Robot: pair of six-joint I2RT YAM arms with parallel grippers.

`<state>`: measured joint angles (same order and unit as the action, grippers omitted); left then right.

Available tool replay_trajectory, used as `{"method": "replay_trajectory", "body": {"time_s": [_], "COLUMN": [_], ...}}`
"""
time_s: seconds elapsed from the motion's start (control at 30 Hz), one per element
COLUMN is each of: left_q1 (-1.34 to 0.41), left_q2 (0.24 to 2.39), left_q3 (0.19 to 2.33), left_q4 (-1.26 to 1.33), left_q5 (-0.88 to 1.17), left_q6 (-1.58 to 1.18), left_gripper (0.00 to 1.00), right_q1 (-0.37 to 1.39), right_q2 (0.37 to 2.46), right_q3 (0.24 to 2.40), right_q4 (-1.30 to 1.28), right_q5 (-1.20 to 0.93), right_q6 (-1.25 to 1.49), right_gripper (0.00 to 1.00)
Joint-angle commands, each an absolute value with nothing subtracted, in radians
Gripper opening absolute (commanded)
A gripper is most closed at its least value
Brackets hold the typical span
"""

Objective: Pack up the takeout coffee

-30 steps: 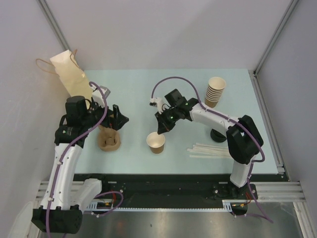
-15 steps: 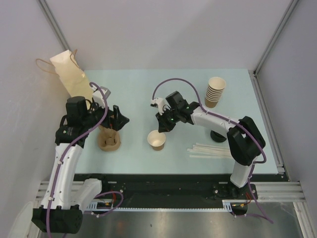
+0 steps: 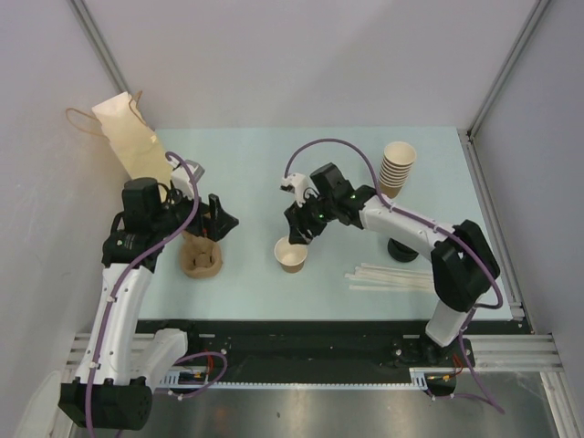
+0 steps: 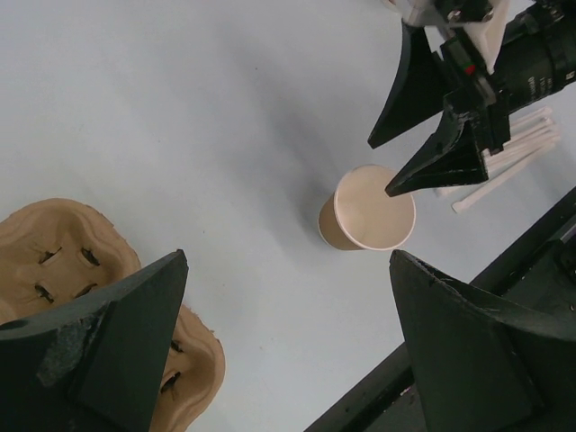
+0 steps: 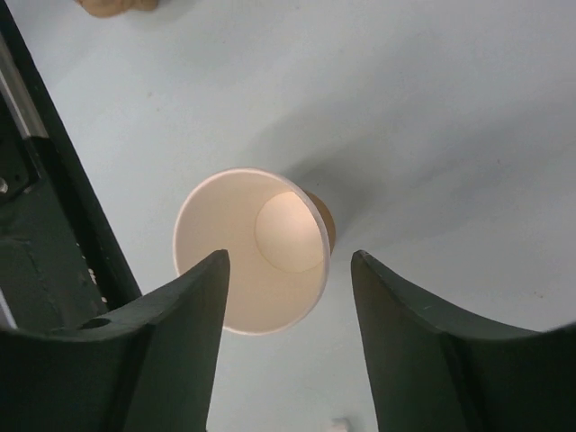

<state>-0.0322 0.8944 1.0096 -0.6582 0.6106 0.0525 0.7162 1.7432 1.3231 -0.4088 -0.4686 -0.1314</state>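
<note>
A single tan paper cup (image 3: 291, 255) stands upright on the table, lidless and empty, its white inside showing (image 5: 250, 247). A takeout coffee with a lid is out of view. My right gripper (image 3: 297, 234) hangs just above the cup's far rim, open, touching nothing (image 5: 288, 261). The left wrist view also shows the cup (image 4: 367, 209) under the right gripper (image 4: 423, 135). My left gripper (image 3: 219, 219) is wide open over a brown pulp cup carrier (image 3: 201, 258), holding nothing (image 4: 288, 261).
A paper bag (image 3: 132, 137) leans at the back left. At the back right stands a stack of tan cups (image 3: 396, 169). White straws (image 3: 388, 276) lie at the front right, a dark object (image 3: 401, 248) behind them. The table's black front rail (image 4: 504, 297) is close.
My right gripper has opened and risen slightly off the cup's rim, leaving the cup standing. The left arm has not moved.
</note>
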Motion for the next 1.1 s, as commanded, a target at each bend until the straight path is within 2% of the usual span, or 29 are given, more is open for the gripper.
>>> {"method": "replay_trajectory", "body": {"time_s": [0.0,0.07,0.27,0.47,0.57,0.73,1.07], "left_q1": [-0.026,-0.026,-0.029,-0.046,-0.061,-0.075,-0.077], "left_q2": [0.891,0.9,0.943,0.966,0.962,0.96,0.936], "left_q3": [1.015,1.025,1.074,1.082,1.066,1.052,1.04], "left_q4": [-0.632,-0.638,-0.719,-0.709,-0.68,-0.661,-0.657], "left_q5": [0.653,0.669,0.784,0.769,0.776,0.776,0.756], "left_q6": [0.058,0.067,0.176,0.198,0.173,0.153,0.153], "left_gripper": [0.99,1.0,1.0,1.0,1.0,0.99,0.99], "right_q1": [0.68,0.629,0.404,0.105,0.01,0.009,0.156], "right_q2": [1.609,1.579,1.511,1.411,1.379,1.342,1.307], "right_q3": [1.331,1.353,1.5,1.497,1.479,1.391,1.206], "right_q4": [-0.38,-0.39,-0.679,-0.961,-1.087,-1.183,-1.048], "right_q5": [-0.483,-0.495,-0.535,-0.541,-0.537,-0.434,-0.183], "right_q6": [-0.133,-0.15,-0.271,-0.368,-0.457,-0.523,-0.505], "right_gripper": [0.67,0.76,0.82,0.8,0.79,0.74,0.69]}}
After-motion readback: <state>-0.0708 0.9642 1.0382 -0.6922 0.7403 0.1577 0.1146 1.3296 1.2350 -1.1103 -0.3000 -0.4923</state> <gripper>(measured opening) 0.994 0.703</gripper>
